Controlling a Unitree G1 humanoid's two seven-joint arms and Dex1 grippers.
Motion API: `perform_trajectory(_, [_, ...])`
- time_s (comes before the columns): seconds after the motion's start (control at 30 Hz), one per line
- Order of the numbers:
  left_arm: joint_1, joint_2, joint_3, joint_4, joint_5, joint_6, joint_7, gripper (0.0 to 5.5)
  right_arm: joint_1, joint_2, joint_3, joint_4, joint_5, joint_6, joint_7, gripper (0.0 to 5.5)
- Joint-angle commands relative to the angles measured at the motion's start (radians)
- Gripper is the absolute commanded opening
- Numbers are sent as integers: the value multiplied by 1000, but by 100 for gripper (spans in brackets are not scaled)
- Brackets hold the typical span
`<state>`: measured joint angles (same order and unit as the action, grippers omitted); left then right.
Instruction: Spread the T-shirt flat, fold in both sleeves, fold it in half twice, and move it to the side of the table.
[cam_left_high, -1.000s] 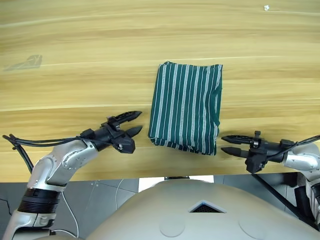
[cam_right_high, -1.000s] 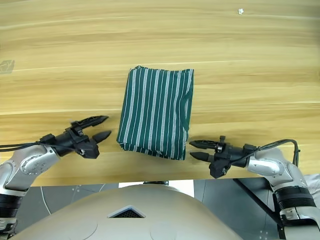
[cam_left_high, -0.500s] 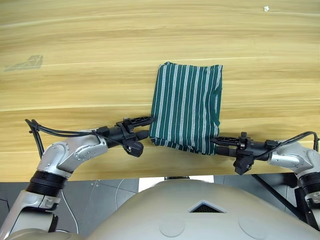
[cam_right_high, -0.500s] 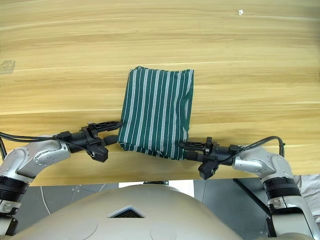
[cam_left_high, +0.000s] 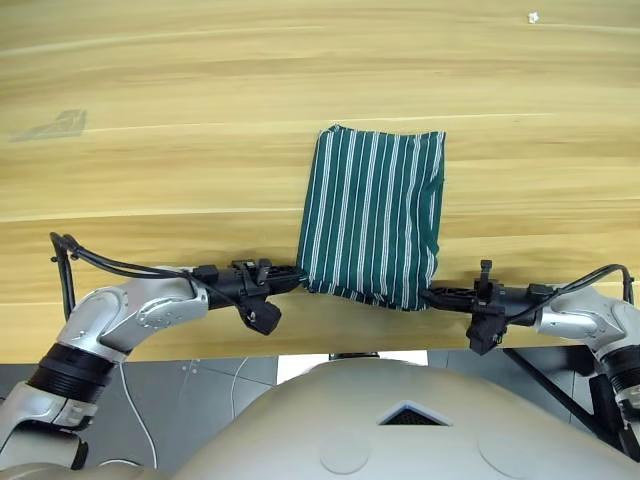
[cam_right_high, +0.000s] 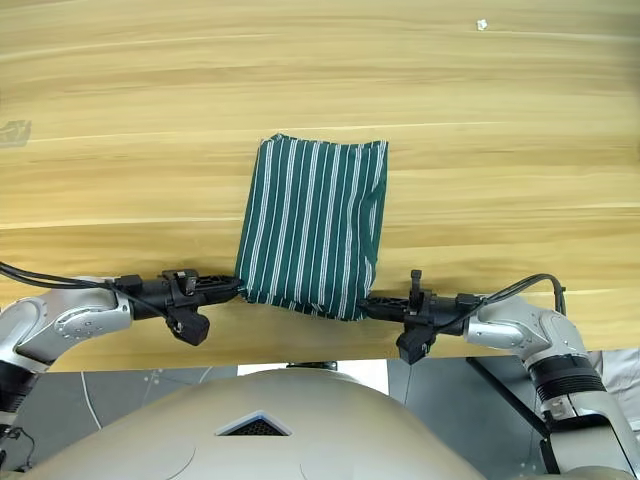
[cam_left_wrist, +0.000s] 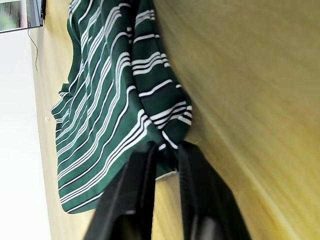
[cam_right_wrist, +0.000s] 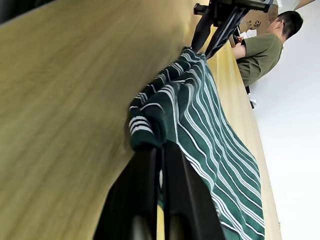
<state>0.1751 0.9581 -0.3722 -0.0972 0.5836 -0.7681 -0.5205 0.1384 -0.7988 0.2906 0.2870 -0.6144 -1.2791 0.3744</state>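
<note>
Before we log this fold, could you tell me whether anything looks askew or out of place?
The T-shirt sits slightly askew: its near edge slants against the table's grain. A small white scrap lies at the table's far right. The left gripper and right gripper are shut on its near corners.

2 head eyes overhead, 2 wrist cameras close (T-shirt (cam_left_high: 372, 225) shared)

Lab-like workroom, long wooden table (cam_left_high: 200, 80), grey tiled floor (cam_left_high: 200, 385), cardboard box (cam_right_wrist: 256, 21)
</note>
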Motion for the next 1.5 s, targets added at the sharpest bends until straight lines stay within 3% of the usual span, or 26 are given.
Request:
perform_trajectory(0.03, [1,-12,-66,75,84,28,-62,14,-12,-9,19,-1,11,26,2,0])
perform_trajectory(0.43, [53,33,-9,-12,-125,89,-98,2,-35,-43,150,-20,270,132,119,0])
perform_trajectory(0.6, [159,88,91,-131,-342,211,-157,2,6,-172,229,-183,783,495,426,0])
perform_trajectory(0.7, [217,133,152,-224,-485,293,-218,2,31,-251,190,-285,1063,745,599,0])
perform_trajectory(0.93, [430,234,313,-511,-989,556,-402,2,113,-338,45,-499,1395,1120,815,0])
perform_trajectory(1.17, [597,243,494,-604,-1125,655,-577,2,254,-346,-130,-627,1473,1275,914,0])
perform_trajectory(1.27, [575,236,552,-605,-1128,699,-607,2,205,-302,-177,-624,1416,1301,900,0])
perform_trajectory(1.37, [437,230,537,-515,-1086,745,-597,2,37,-216,-147,-511,1249,1282,855,0])
perform_trajectory(1.5, [140,126,393,-381,-955,817,-501,2,-236,-47,-88,-296,1047,1243,791,0])
